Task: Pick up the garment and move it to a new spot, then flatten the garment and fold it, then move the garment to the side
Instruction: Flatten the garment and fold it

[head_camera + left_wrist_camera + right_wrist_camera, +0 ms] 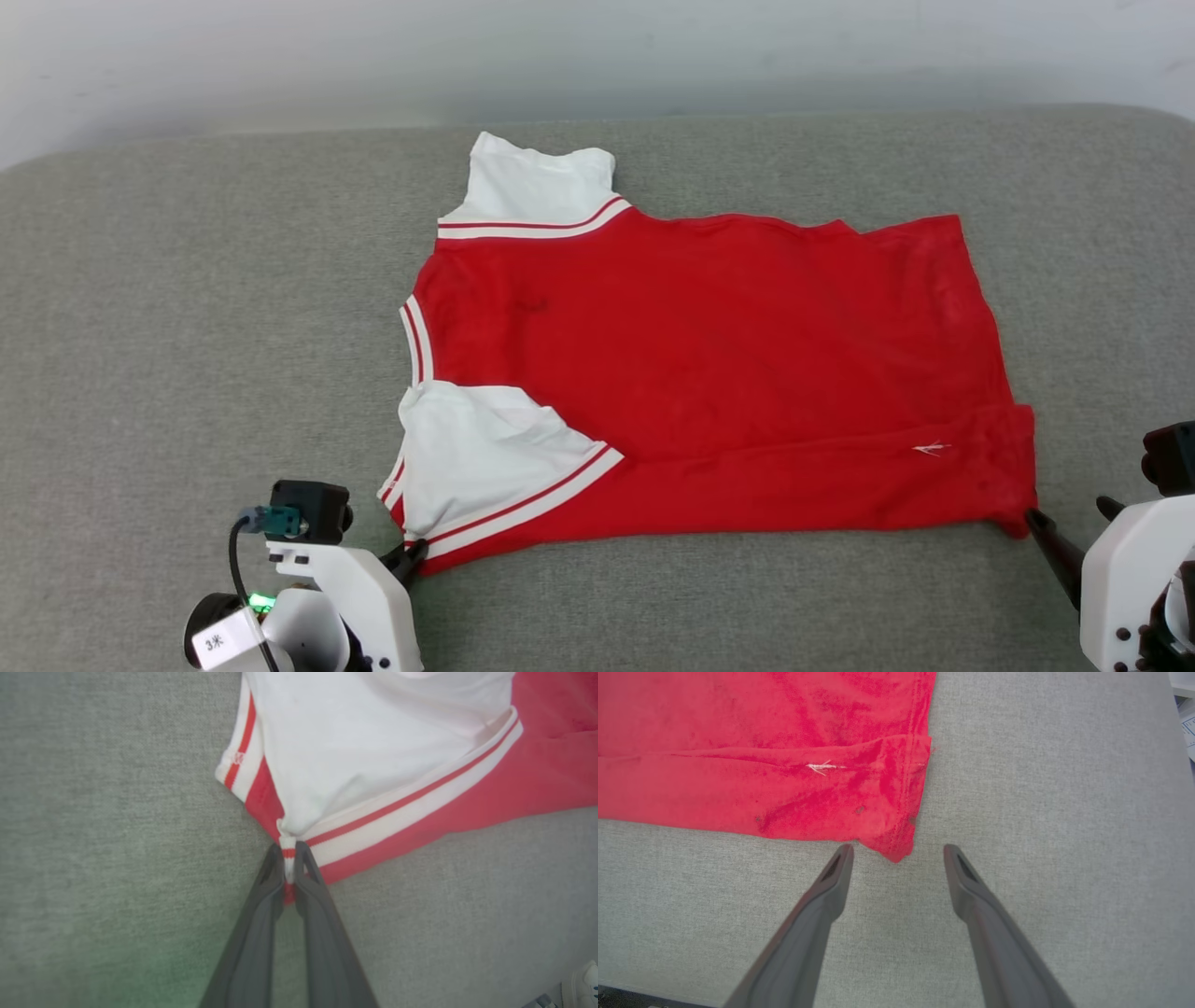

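The garment lies spread on the grey cushion, plain red side up, white sleeves at the left, hem at the right. Its near edge is folded up in a band. My left gripper sits at the near-left corner; in the left wrist view the left gripper is shut on a pinch of striped trim of the garment. My right gripper stands open, its fingertips on either side of the near-right hem corner of the garment without touching it. In the head view one dark finger of the right arm reaches that corner.
The grey cushioned surface stretches wide on all sides of the shirt, with a pale wall behind it. A white shoe tip shows past the surface's edge in the left wrist view.
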Tool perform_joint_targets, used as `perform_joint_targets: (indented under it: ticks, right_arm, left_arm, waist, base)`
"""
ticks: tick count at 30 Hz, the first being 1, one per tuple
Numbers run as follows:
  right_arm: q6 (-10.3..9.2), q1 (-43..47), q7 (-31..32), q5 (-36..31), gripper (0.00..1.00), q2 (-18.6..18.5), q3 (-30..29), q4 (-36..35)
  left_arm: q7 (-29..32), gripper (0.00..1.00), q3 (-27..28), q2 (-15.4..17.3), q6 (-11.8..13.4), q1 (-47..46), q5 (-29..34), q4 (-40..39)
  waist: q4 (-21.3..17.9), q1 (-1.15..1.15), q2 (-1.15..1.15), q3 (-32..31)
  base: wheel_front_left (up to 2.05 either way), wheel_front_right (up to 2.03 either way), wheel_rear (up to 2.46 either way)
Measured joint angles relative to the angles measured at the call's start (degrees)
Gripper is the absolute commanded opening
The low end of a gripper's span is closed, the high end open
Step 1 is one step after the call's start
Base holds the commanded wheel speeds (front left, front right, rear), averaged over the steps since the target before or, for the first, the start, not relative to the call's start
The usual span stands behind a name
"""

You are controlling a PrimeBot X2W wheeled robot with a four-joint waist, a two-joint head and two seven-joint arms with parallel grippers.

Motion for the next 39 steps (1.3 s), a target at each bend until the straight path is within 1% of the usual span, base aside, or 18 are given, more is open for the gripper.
perform_joint_targets:
  ticks: [6, 12, 15, 18, 24, 25, 26, 27, 32, 39]
  right_arm:
    - [0.0, -0.4, 1.3, -1.8, 1.0, -0.1, -1.1, 2.8]
    - [0.0, -3.6, 1.1, -4.4, 1.0, 0.2, -1.5, 9.5]
    - [0.0, -4.8, 0.5, -4.8, 1.0, 1.0, -1.2, 12.8]
    - [0.0, -6.2, -0.6, -5.2, 1.0, 1.8, -0.9, 15.5]
    - [-0.01, -7.8, -1.2, -5.3, 1.0, 2.0, -0.1, 19.6]
    - [-0.01, -7.9, -0.9, -5.2, 0.75, 2.0, 0.1, 20.1]
    - [-0.01, -8.0, -0.7, -5.1, 0.34, 2.0, 0.2, 20.5]
    - [-0.01, -8.2, -0.6, -5.1, 0.0, 1.9, 0.3, 20.8]
    - [0.0, -8.9, -1.5, -4.6, 0.0, 1.7, 0.9, 22.4]
    - [0.03, -8.7, -2.0, -3.0, 0.0, 0.7, 0.8, 23.8]
  left_arm:
    - [-1.5, 0.0, 0.6, 1.2, 1.1, 0.6, 1.1, -4.5]
    - [-1.1, 0.0, 0.9, 2.6, 2.3, 0.3, 2.1, -10.6]
    - [-0.4, 0.0, 0.8, 2.9, 3.1, -0.2, 2.6, -12.9]
    - [-0.2, 0.0, 0.7, 3.1, 3.3, -0.3, 2.9, -14.2]
    - [0.2, 0.0, 0.4, 3.3, 3.8, -0.3, 3.2, -15.4]
    - [0.3, 0.0, 0.4, 3.4, 4.0, -0.3, 3.2, -15.5]
    - [0.3, 0.0, 0.4, 3.5, 4.1, -0.3, 3.2, -15.5]
    - [0.4, 0.0, 0.4, 3.6, 4.1, -0.3, 3.3, -15.6]
    - [0.7, 0.0, 0.3, 3.7, 4.3, -0.3, 3.1, -15.3]
    - [1.5, 0.0, -0.2, 4.0, 4.1, 1.0, 2.2, -13.2]
  waist:
    - [1.6, 0.0, 0.0, -0.2]
    - [2.8, 0.0, 0.0, 1.2]
    - [3.5, 0.0, 0.0, 2.0]
    - [4.1, 0.0, 0.0, 2.9]
    - [4.9, 0.0, 0.0, 4.2]
    - [4.9, 0.0, 0.0, 4.4]
    - [5.0, 0.0, 0.0, 4.5]
    - [5.0, 0.0, 0.0, 4.6]
    - [4.8, 0.0, 0.0, 4.1]
    - [4.0, 0.0, 0.0, 1.3]
  base:
    - [0.0, 0.0, 0.0]
    - [0.0, 0.0, 0.0]
    - [0.0, 0.0, 0.0]
    - [0.0, 0.0, 0.0]
    - [0.0, 0.0, 0.0]
    - [0.0, 0.0, 0.0]
    - [0.0, 0.0, 0.0]
    - [0.0, 0.0, 0.0]
    - [0.0, 0.0, 0.0]
    - [0.0, 0.0, 0.0]
